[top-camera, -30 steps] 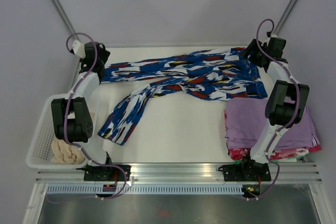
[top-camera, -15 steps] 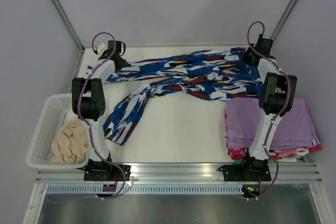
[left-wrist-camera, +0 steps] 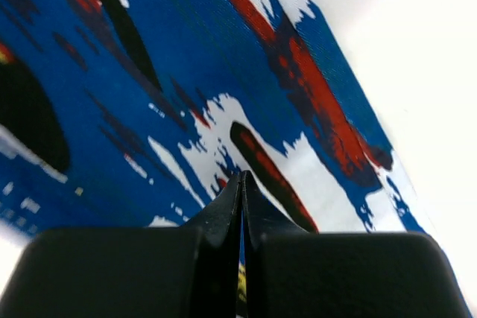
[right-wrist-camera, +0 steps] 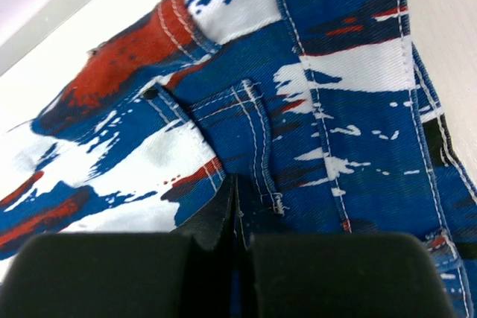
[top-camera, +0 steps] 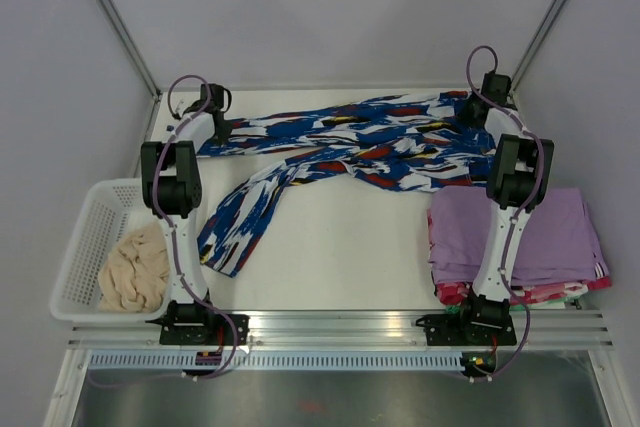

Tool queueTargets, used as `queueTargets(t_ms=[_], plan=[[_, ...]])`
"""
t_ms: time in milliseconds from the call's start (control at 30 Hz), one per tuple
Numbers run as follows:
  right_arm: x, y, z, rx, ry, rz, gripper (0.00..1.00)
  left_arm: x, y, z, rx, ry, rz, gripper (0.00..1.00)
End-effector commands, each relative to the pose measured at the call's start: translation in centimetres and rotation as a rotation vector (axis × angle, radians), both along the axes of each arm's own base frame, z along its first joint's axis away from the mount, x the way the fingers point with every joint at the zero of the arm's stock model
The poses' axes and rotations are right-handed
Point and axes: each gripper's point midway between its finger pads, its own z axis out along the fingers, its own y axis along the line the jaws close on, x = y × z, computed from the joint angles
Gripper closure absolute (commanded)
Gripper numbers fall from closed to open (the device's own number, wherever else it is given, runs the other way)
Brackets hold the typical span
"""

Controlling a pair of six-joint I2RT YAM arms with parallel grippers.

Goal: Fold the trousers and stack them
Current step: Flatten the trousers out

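Over the last second both arms come down onto the trousers (top-camera: 370,142). The left gripper (top-camera: 224,129) now sits on the end of the far leg and the right gripper (top-camera: 474,113) on the waist end. The trousers themselves have hardly moved. They lie open across the far half of the table, waist to the right, one leg running left along the back edge and the other slanting toward the near left. In each wrist view the fingers are pressed together with a thin sliver of the printed cloth showing between them, so each appears to pinch a bit of fabric. The left holds near the leg's edge, and the right holds beside the stitched pocket and belt loop. I take this to mean that both ends are secured and the first fold can begin, though nothing is folded yet. The stack of lilac clothes (top-camera: 560,232) waits at the near right. The basket (top-camera: 85,237) with the cream bundle (top-camera: 135,267) sits at the left. No brand, label or writing can be read anywhere.
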Motion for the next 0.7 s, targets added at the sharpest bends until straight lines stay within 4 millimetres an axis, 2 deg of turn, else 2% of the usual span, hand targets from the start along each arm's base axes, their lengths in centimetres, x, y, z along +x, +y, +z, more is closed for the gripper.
queueTargets(t_ms=[0,33,167,200,267,333,367,400,467,533,567,667], plan=[[0.3,-0.7,-0.9,-0.014,0.017,-0.015,0.97,1.4,-0.6,-0.7,-0.059,-0.011,0.025,0.98],[0.4,-0.7,-1.2,-0.007,0.019,-0.021,0.97,1.4,-0.8,-1.7,-0.07,0.007,0.027,0.98],[0.7,-0.6,-2.0,0.002,0.032,-0.019,0.97,2.5,-1.6,-2.7,-0.118,0.006,0.026,0.98],[0.7,-0.6,-2.1,0.003,0.031,-0.02,0.97,3.1,-0.2,-2.8,-0.137,-0.013,0.045,0.98],[0.8,-1.0,-2.3,-0.006,0.03,-0.034,0.96,4.4,-0.6,-3.4,-0.188,-0.038,0.02,0.98],[0.8,-1.7,-2.4,-0.018,0.031,-0.054,0.96,5.2,-0.7,-3.6,-0.195,-0.038,0.01,0.98],[0.8,-2.0,-2.5,-0.021,0.029,-0.063,0.95,6.2,-0.7,-2.9,-0.197,-0.063,0.004,0.98],[0.9,-2.5,-2.5,-0.02,0.027,-0.076,0.94,6.4,-1.0,-3.9,-0.206,-0.052,0.003,0.98],[1.0,-3.3,-2.7,-0.021,0.026,-0.095,0.94,7.7,-1.3,-3.5,-0.23,-0.092,-0.003,0.98],[1.3,-4.3,-2.7,-0.015,0.019,-0.119,0.94,8.5,-1.8,-4.3,-0.258,-0.106,-0.007,0.98],[1.4,-4.6,-2.8,-0.016,0.018,-0.123,0.94,9.2,-1.8,-3.7,-0.264,-0.129,-0.006,0.98],[1.7,-6.1,-3.1,-0.049,0.018,-0.158,0.93,10.2,-2.3,-3.9,-0.282,-0.151,-0.006,0.98]])
